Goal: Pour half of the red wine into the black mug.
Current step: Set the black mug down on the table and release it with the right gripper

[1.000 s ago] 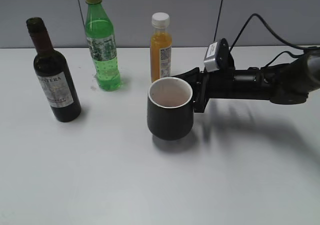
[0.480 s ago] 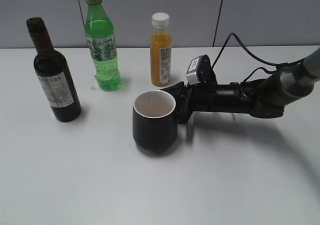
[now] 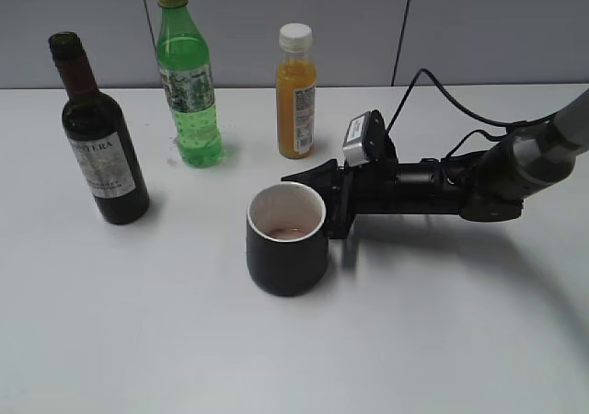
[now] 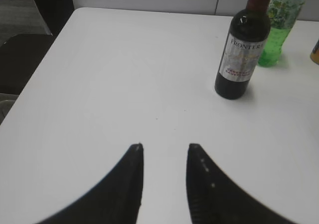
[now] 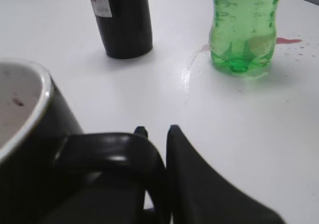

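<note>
Black mug (image 3: 287,239) upright on the white table (image 3: 276,359), directly in front of the right gripper (image 3: 324,202), whose arm lies low and nearly level over the tabletop. A thin reddish trace shows at the bottom of the mug's pale interior.

Right wrist view: the mug (image 5: 30,154) fills the lower left, and its loop handle (image 5: 109,149) sits at the two dark fingers of the right gripper (image 5: 157,130), which stand close together with only a narrow slit between their tips. Whether they pinch the handle or merely flank it cannot be told.

Ahead of this gripper and beyond the mug, to its left, stands the wine bottle (image 3: 101,156), upright, uncapped, with a pale label; it is well apart from the mug and touched by neither gripper. Ahead and to the right stands a green soda bottle (image 5: 244,30), with a few red splashes (image 5: 289,41) on the table beside it. An orange juice bottle (image 3: 296,92) with a white cap stands just behind the right gripper's fingers in the exterior view.

Left wrist view: the left gripper (image 4: 164,147) hangs over bare table with its fingers spread and nothing between them. The wine bottle (image 4: 239,59) lies ahead of it and to the right, well apart, with the soda bottle (image 4: 279,25) just behind.
</note>
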`<action>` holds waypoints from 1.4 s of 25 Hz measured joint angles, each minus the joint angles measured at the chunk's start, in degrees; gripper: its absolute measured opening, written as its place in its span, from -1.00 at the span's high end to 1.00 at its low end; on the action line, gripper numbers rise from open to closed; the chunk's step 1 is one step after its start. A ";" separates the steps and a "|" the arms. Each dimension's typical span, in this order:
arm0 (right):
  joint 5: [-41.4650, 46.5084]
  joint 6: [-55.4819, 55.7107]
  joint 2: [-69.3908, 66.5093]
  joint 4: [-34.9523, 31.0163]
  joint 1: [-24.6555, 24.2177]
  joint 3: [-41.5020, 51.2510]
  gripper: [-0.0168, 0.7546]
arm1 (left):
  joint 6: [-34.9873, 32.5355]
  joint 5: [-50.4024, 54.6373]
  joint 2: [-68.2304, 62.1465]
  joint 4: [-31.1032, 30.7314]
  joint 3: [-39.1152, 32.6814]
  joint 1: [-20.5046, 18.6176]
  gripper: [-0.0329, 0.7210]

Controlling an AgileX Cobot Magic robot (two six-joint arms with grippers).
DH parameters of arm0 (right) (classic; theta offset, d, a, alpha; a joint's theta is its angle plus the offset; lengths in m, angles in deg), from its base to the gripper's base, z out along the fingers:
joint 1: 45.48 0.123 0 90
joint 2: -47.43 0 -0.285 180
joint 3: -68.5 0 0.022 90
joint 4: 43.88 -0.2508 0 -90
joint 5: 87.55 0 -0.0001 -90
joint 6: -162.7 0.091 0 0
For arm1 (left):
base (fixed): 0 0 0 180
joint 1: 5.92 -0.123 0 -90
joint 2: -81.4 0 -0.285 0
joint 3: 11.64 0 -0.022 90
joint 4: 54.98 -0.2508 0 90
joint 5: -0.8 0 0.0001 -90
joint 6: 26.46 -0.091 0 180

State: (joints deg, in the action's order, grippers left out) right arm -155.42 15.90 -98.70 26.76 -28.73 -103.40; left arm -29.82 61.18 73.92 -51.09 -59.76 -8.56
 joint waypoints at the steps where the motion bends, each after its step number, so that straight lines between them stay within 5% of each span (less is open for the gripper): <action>1: -0.38 0.18 0.00 0.13 0.00 0.00 0.69 | 0.00 0.00 0.00 0.00 0.00 0.00 0.31; 15: -1.15 -0.07 0.00 3.43 -1.20 -0.06 0.28 | 0.00 0.00 0.00 0.00 0.00 0.00 0.32; 35: -1.93 0.17 2.18 9.66 -6.97 0.93 0.25 | 0.00 0.00 0.00 0.00 0.00 0.00 0.32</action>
State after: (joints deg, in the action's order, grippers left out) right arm -157.35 16.07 -96.53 36.42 -35.70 -102.47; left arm -29.82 61.18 73.92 -51.09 -59.76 -8.56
